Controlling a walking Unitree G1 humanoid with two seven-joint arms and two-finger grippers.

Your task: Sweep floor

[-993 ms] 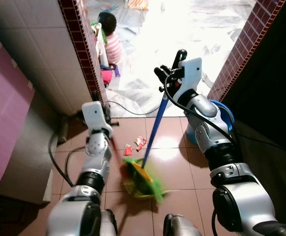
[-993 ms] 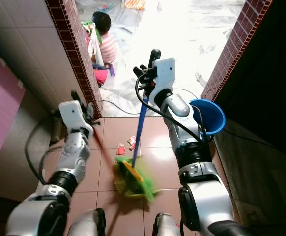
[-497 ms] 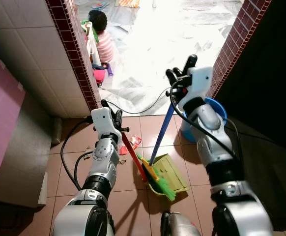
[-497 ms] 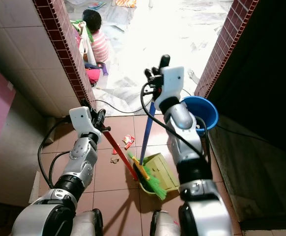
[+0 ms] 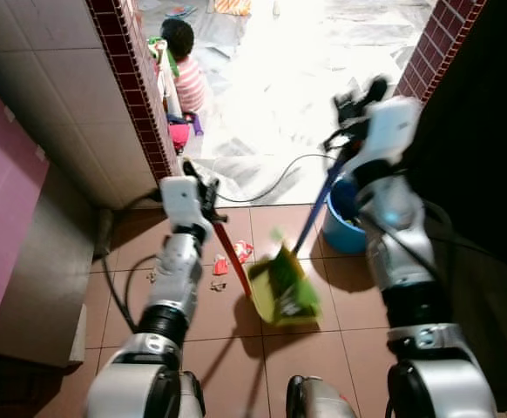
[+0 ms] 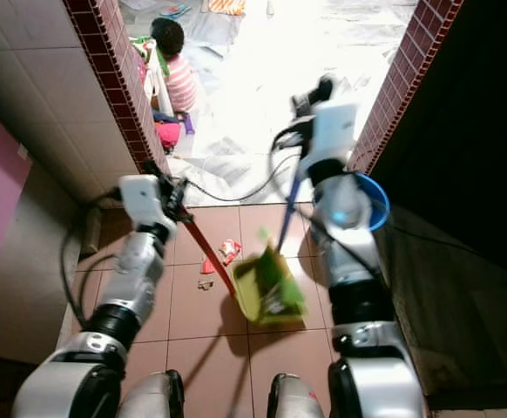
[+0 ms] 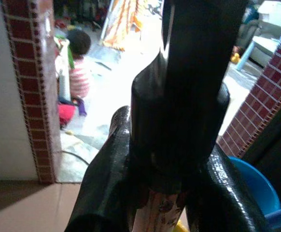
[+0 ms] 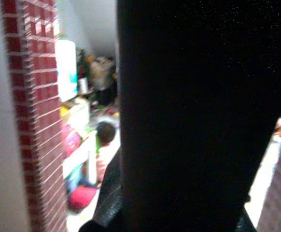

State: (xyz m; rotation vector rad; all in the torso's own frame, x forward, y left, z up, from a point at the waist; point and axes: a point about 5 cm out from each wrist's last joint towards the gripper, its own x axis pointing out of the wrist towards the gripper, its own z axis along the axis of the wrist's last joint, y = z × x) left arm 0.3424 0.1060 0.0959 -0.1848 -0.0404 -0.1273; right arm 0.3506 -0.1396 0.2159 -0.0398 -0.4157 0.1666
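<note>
Two brick-edged walls frame a narrow doorway, and the robot stands on brown floor tiles (image 5: 201, 322) just inside it. At far left a pale tiled wall ends in a dark red brick edge (image 5: 136, 96), with a purple panel (image 5: 1, 218) nearer the robot. Past that edge, a person (image 5: 186, 65) in a striped top sits on the bright floor outside. The left gripper (image 5: 203, 193) is held up near the brick corner, its fingers closed around the top of a red handle (image 5: 232, 261); the left wrist view shows the worn shaft clamped between the black fingers (image 7: 102, 183). The handle slants down to a green dustpan (image 5: 281, 287), which is tilted above the tiles in the middle of the passage. Small red scraps of litter (image 5: 236, 257) lie on the tiles just left of the pan, beside the handle. A black cable (image 5: 262, 187) curves across the threshold. The right gripper (image 5: 358, 96) is raised high by the right wall, gripping the top of a blue broom handle (image 5: 314, 218) that runs down to the dustpan. A blue bucket (image 5: 345, 226) stands against the right brick edge (image 5: 428, 52). Open tile remains between litter and left wall.
</note>
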